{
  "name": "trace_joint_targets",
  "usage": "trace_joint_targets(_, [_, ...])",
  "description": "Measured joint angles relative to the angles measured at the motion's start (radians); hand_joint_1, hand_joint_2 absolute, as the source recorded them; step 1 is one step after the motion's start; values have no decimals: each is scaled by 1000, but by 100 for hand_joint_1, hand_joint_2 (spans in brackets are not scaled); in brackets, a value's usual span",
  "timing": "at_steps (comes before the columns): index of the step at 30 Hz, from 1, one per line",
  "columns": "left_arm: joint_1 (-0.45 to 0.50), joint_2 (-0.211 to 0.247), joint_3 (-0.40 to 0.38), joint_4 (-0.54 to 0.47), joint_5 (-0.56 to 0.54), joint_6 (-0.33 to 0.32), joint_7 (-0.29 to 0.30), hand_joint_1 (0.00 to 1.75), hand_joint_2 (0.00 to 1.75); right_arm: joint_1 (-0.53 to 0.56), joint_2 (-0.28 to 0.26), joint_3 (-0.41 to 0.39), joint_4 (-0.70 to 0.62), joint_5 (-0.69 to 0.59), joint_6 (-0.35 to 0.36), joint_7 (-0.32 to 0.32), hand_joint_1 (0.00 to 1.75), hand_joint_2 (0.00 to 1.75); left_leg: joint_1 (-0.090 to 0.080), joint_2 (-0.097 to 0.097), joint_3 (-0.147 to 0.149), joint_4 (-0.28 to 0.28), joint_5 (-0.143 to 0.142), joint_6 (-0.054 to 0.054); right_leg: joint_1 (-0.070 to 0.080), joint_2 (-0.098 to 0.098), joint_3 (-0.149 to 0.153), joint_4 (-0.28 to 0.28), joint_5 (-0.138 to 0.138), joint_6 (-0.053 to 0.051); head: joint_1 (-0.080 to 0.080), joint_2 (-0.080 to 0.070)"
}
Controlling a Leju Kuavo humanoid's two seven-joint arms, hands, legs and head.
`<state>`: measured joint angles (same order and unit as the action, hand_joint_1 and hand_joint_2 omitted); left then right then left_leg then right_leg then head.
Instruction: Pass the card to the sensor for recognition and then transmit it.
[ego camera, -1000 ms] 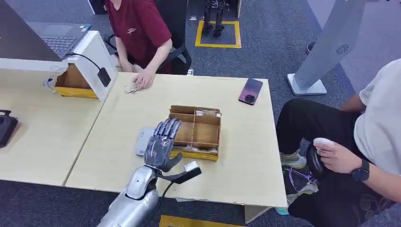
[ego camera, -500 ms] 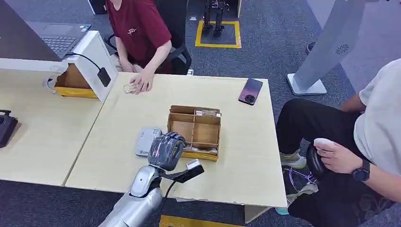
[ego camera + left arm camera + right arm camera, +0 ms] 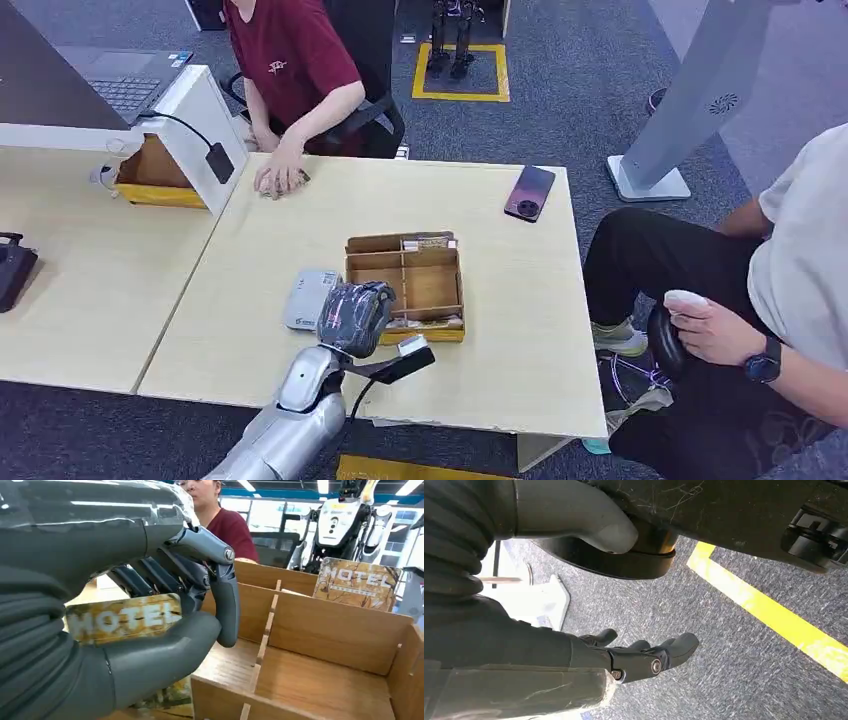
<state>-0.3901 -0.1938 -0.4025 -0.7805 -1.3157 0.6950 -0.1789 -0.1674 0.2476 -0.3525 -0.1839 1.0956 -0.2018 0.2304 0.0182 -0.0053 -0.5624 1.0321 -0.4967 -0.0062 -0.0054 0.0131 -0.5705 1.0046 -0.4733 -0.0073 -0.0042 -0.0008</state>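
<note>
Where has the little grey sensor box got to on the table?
In the head view the grey sensor box lies on the light table, just left of the wooden divided tray, beside the robot's left hand.

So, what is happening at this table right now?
The robot's left hand holds a hotel key card between thumb and fingers, at the near left corner of the wooden divided box. Another hotel card stands in the box's far compartment. The grey card sensor lies on the table beside the box. The right hand hangs over the floor, fingers apart.
</note>
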Motion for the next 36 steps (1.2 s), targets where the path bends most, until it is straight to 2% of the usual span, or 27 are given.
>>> trace_joint_targets(14, [-3, -6, -9, 11, 63, 0, -20, 175, 175, 0, -1, -3, 0, 4, -2, -3, 0, 175, 0, 0, 0, 0, 0, 0, 0, 0, 0, 0, 0, 0, 0, 0])
trace_joint_targets(16, [-3, -6, -9, 11, 63, 0, -19, 166, 175, 0, -1, -5, 0, 4, -2, -3, 0, 175, 0, 0, 0, 0, 0, 0, 0, 0, 0, 0, 0, 0, 0, 0])
trace_joint_targets(17, [-3, -7, -10, 11, 65, 0, -19, 9, 175, 0, -1, -5, 0, 4, 0, -4, 0, 175, 0, 0, 0, 0, 0, 0, 0, 0, 0, 0, 0, 0, 0, 0])
trace_joint_targets(18, [-3, -7, -10, 11, 66, 0, -19, 0, 175, 0, -1, -6, 0, 4, 0, -6, 0, 175, 0, 0, 0, 0, 0, 0, 0, 0, 0, 0, 0, 0, 0, 0])
trace_joint_targets(36, [-14, -8, -17, 11, 79, 10, -21, 0, 175, -1, -1, -8, 0, 6, 0, -3, 0, 175, 0, 0, 0, 0, 0, 0, 0, 0, 1, 0, 0, 0, 0, 0])
